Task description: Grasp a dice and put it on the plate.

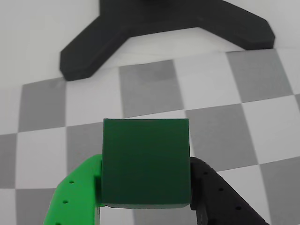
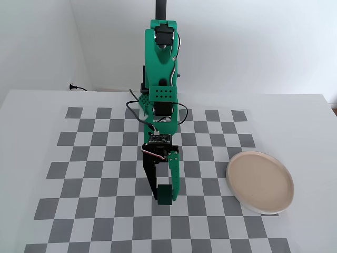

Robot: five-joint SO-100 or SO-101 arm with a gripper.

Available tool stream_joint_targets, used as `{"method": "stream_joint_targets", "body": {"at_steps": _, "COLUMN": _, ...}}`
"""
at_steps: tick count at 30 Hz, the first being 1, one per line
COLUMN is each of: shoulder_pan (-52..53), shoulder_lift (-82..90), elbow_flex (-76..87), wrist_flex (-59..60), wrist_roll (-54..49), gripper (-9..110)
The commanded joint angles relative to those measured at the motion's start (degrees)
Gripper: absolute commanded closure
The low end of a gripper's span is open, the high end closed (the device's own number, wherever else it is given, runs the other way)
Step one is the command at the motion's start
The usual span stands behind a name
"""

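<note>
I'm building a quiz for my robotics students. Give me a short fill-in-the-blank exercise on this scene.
1. The tool is shut on the dark green ____.
2. In the fixed view, the plate lies to the ____ of the tool.
3. The plate has ____ on it.
4. The mat under the arm has a ____ pattern.

Missing words: dice; right; nothing; checkered

My arm (image 2: 160, 79) is bright green printed plastic with black servo blocks, thin black and white cables, and a perforated plate midway. Its gripper (image 2: 165, 196) has 2 fingers, 1 green (image 1: 75, 197) and 1 black (image 1: 225, 199), both dotted with small holes.
</note>
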Motion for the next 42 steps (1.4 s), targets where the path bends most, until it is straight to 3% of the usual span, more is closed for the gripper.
{"method": "stream_joint_targets", "body": {"at_steps": 1, "shoulder_pan": -4.75, "shoulder_lift": 7.47, "elbow_flex": -2.72, "wrist_flex": 2.64, "wrist_roll": 0.18, "gripper": 106}}
{"method": "stream_joint_targets", "body": {"at_steps": 27, "shoulder_pan": -30.50, "shoulder_lift": 17.58, "elbow_flex": -2.81, "wrist_flex": 16.26, "wrist_roll": -1.14, "gripper": 106}}
{"method": "stream_joint_targets", "body": {"at_steps": 42, "shoulder_pan": -38.32, "shoulder_lift": 12.83, "elbow_flex": -8.70, "wrist_flex": 19.60, "wrist_roll": -4.04, "gripper": 106}}
